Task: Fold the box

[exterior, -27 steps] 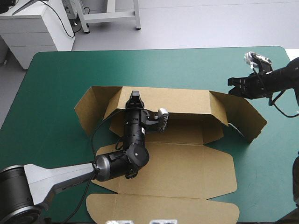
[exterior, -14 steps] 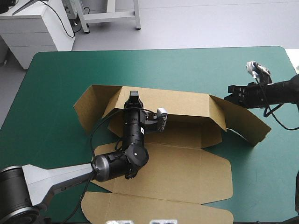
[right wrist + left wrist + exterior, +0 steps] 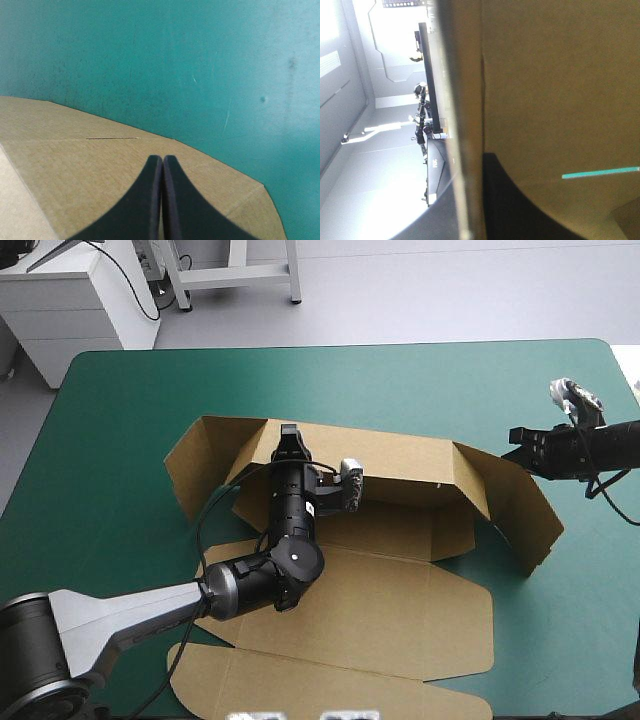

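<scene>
The brown box (image 3: 400, 610) lies mid-table with its back wall (image 3: 400, 455) raised and its lid flat toward the near edge. My left gripper (image 3: 288, 432) is shut on the back wall's top edge, near the wall's left end. In the left wrist view one black finger (image 3: 505, 200) presses the board (image 3: 560, 75); the other finger shows, blurred, on the board's left side. The left end flap (image 3: 195, 465) and the right end flap (image 3: 520, 505) both stand angled outward. My right gripper (image 3: 513, 436) is shut at the right flap's upper edge, its tips (image 3: 162, 157) over the flap's brown face (image 3: 90, 165).
The lid's front flap (image 3: 330, 690) reaches almost to the table's near edge. Teal-green cover (image 3: 400, 380) runs from the back wall to the far edge. A white cabinet (image 3: 70, 300) and a stand's legs (image 3: 240, 270) are beyond the far left corner.
My right gripper has drawn back to the right and slightly down. The right flap has swung more upright. The left gripper and back wall have shifted a little toward the far edge.
</scene>
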